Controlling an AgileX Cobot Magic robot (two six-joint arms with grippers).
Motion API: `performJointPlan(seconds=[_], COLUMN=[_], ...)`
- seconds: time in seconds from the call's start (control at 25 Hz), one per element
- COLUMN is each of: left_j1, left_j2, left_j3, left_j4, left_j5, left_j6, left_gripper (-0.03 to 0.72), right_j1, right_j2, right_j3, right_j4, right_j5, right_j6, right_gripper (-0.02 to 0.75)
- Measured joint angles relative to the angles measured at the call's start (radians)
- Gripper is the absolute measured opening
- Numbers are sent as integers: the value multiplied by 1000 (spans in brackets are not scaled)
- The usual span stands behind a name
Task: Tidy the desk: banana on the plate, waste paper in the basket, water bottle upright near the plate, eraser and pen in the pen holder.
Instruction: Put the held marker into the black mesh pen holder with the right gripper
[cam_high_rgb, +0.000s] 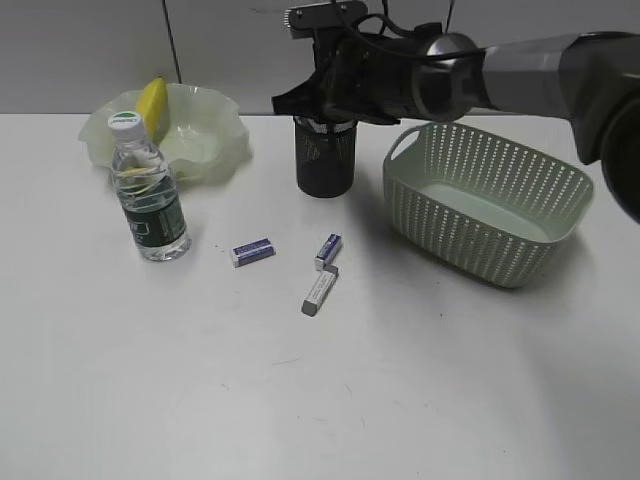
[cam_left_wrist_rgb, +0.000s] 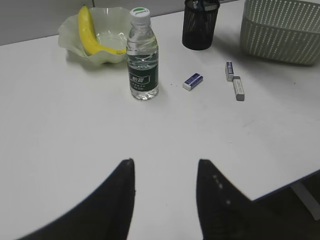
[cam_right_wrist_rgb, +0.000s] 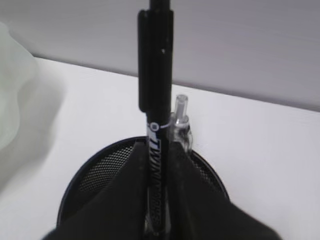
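Black marker pen (cam_right_wrist_rgb: 155, 125) was pinched upright by right gripper (cam_right_wrist_rgb: 156, 200) over black mesh pen holder (cam_right_wrist_rgb: 95, 175), positioned for release; left gripper (cam_left_wrist_rgb: 165, 192) stood half-open, empty.

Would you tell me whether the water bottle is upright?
Upright: the water bottle stands on its base, white cap on top, beside the plate.
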Motion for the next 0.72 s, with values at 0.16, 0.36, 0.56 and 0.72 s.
performJointPlan(seconds=[0.16, 0.36, 0.56, 0.72], left_j1=[0, 0, 0, 0], left_j2=[0, 0, 0, 0], left_j3=[0, 0, 0, 0], left_j4=[0, 0, 0, 0], left_j5=[0, 0, 0, 0], left_j6=[0, 0, 0, 0], left_gripper=[309, 309, 309, 309], right_j1=[0, 9, 28, 56], right_j2=[4, 4, -4, -36], right_j3=[0, 0, 0, 0], right_j4=[23, 56, 81, 107], right_j5=[4, 10, 104, 190], right_j6=[-4, -52, -72, -176], right_gripper=[100, 330, 498, 517])
